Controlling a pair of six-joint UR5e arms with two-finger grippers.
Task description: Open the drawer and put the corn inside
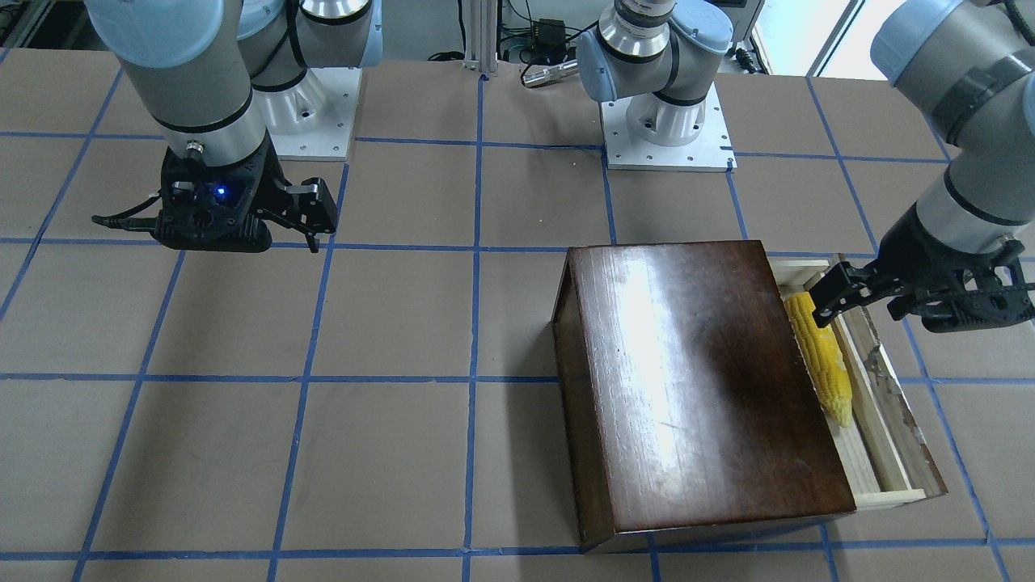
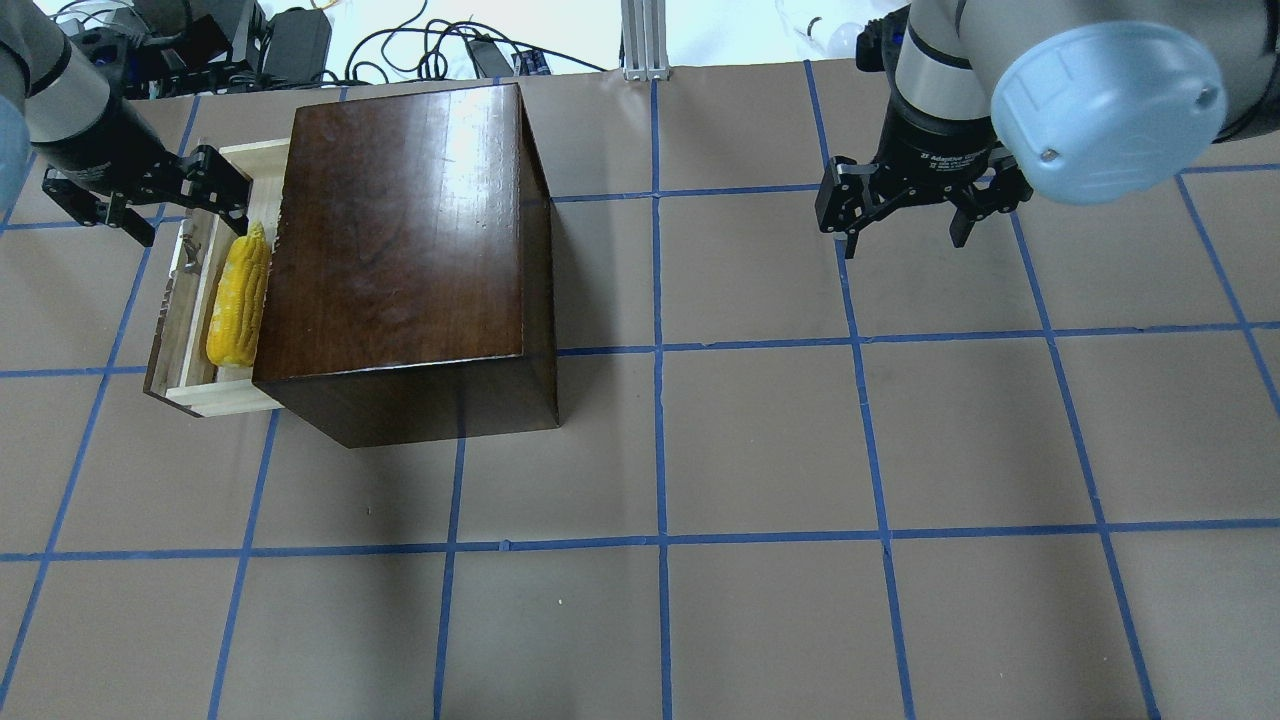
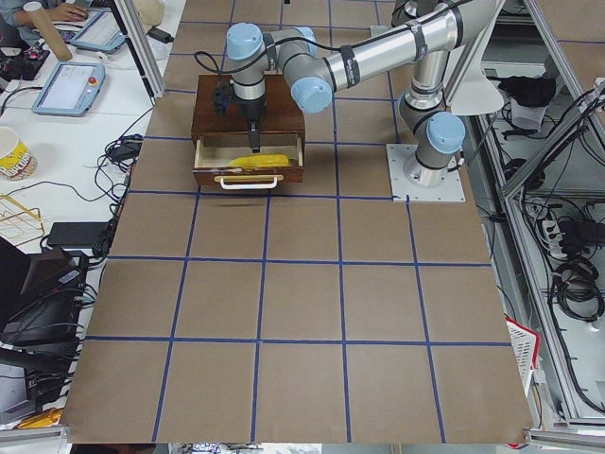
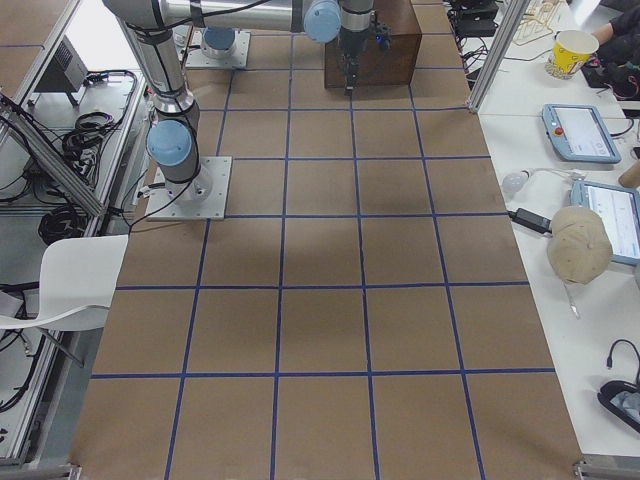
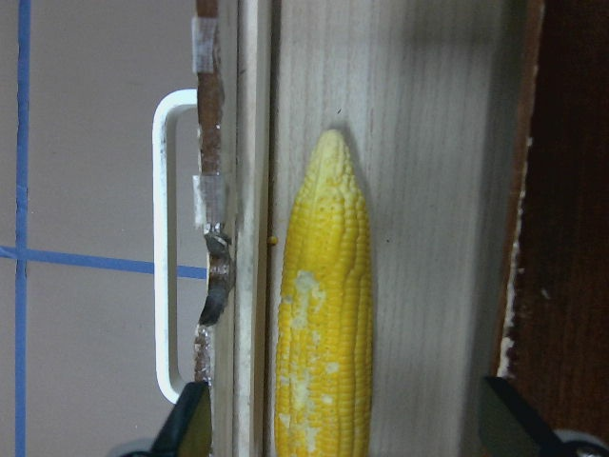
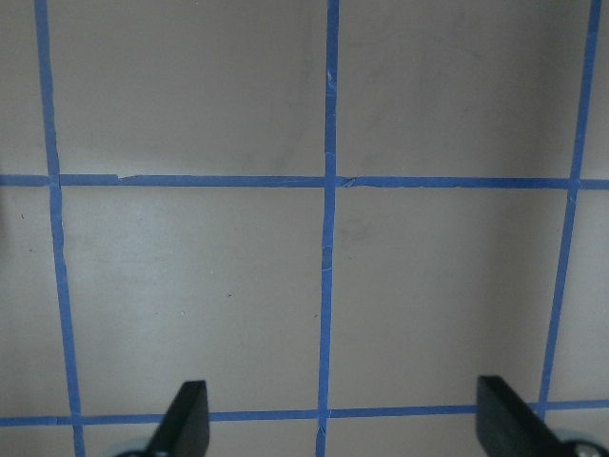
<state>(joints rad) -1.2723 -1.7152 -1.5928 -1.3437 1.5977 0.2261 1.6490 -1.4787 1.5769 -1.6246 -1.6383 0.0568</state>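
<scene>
The room is a lab. A white bench (image 3: 57, 132) runs along the box's side that faces away from the robot and bears a tablet (image 3: 68, 87) and loose cables. A white chair (image 4: 60, 290) stands well apart from the box, on the robot's side, beside the long edge of the work surface. The tabletop (image 2: 760, 440) is covered in matte brown sheet, marked off into large squares by blue tape (image 2: 655, 400). Two white plates (image 1: 711, 153) bolted to it carry the arms' bases, on the robot's side of the box. The box (image 2: 400, 230), glossy dark brown with a bright glare on its lid, sits flat toward the robot's left end. The drawer (image 5: 438, 190) is pulled out of the box's left face, its pale wood floor bare on both sides of the cob. The left hand (image 2: 168, 203) hangs above the drawer with its fingers spread wide, holding nothing. The right hand (image 2: 907, 235) is well apart from the box on its closed side, over bare brown sheet, fingers likewise spread and empty. The corn (image 2: 238, 297) lies flat inside the drawer, parallel to the box's open face, between that face and the front panel. A white handle (image 5: 162, 248) is on the front panel's side away from the box.
</scene>
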